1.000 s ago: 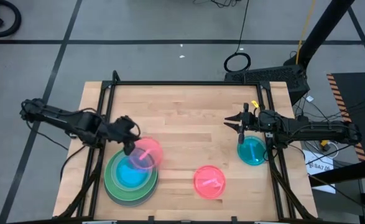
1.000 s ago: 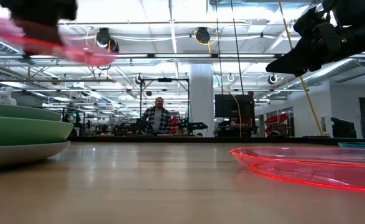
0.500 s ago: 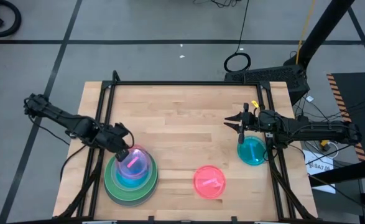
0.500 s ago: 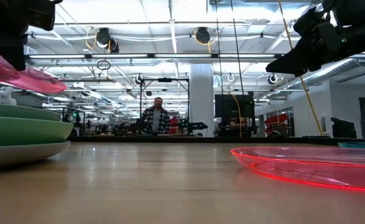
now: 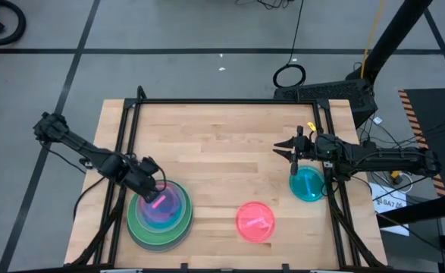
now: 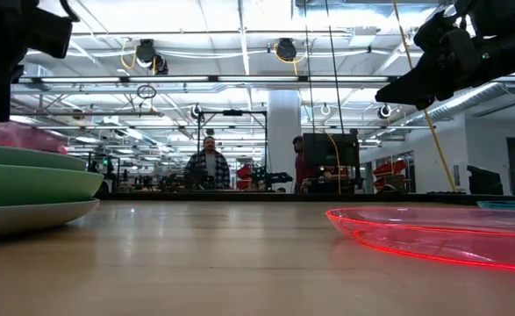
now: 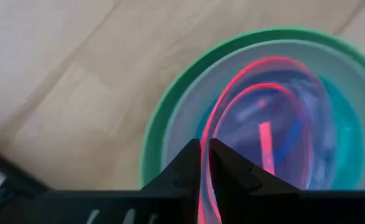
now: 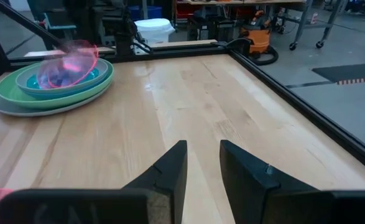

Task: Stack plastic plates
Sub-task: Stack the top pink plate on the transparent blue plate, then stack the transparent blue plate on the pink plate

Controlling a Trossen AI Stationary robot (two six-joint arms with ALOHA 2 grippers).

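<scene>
Gently: left claw point(image 5: 152, 194) pinches the pink plate point(image 5: 164, 203) rim over the stack point(image 5: 159, 218) near the worktop's point(image 5: 222, 144) front-left corner; level it, then release.

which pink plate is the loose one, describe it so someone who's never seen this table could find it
Start at the wooden table and skip the plate stack on its left side, where the left gripper grips a pink plate's rim. The loose pink plate lies alone on bare wood near the front edge, about mid-table. The other lone plate, the teal plate, sits by the right gripper.
</scene>
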